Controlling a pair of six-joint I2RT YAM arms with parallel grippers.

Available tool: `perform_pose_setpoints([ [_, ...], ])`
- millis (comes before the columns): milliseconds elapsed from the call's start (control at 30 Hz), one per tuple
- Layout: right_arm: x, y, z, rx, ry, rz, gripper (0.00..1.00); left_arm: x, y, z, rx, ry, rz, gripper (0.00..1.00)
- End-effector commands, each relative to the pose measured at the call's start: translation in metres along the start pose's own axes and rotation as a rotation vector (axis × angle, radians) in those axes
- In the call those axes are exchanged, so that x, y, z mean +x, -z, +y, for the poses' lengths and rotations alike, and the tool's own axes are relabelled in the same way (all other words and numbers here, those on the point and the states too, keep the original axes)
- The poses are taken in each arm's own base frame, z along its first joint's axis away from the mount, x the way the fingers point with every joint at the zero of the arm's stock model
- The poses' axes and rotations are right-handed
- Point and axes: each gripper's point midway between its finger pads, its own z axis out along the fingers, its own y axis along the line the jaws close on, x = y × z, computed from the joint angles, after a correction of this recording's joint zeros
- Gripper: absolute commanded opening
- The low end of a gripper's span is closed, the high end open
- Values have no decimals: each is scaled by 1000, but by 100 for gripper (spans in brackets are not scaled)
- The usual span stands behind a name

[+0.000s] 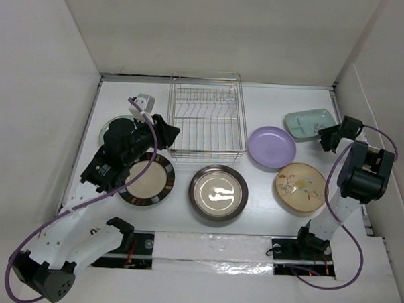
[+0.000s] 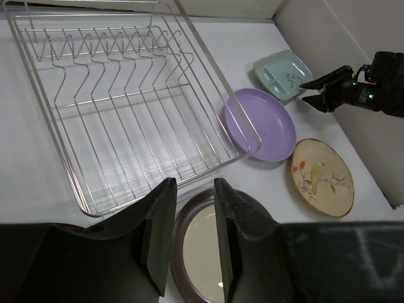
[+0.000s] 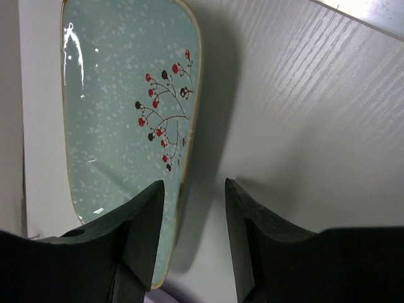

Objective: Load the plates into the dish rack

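Note:
The silver wire dish rack [image 1: 207,121] [image 2: 126,107] stands empty at the back centre. My left gripper [image 1: 169,132] [image 2: 192,184] hovers at the rack's near left corner, open, nothing between its fingers; the glossy dark brown plate [image 1: 218,191] [image 2: 202,252] shows below it. The brown-rimmed cream plate [image 1: 147,180] lies under the left arm. A lavender plate [image 1: 272,146] [image 2: 265,126] and a tan floral plate [image 1: 301,188] [image 2: 322,178] lie right of the rack. My right gripper [image 1: 324,139] [image 3: 194,183] is open, straddling the rim of the pale mint rectangular plate [image 1: 309,124] [image 3: 120,126]. A small pale green plate [image 1: 109,126] is mostly hidden.
White walls close in the table on the left, back and right; the right wall [image 1: 385,99] runs close to the right arm and the mint plate. A white strip [image 1: 211,249] runs along the near edge between the arm bases.

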Motion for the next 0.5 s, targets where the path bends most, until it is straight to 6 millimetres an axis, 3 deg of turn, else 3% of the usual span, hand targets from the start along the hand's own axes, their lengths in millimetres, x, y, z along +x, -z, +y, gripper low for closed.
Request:
perform_pose_setpoints([
  [0,-12,5,24,-39,-11,-46,49,-9,0,-11,42,-12,-38,28],
  [133,6,-8,22,-40,-17,23,47,-9,1,-12,51,-10,-39,28],
  [467,7,-17,28,-35,-27,61,41,-9,0,-11,45,-8,-39,28],
])
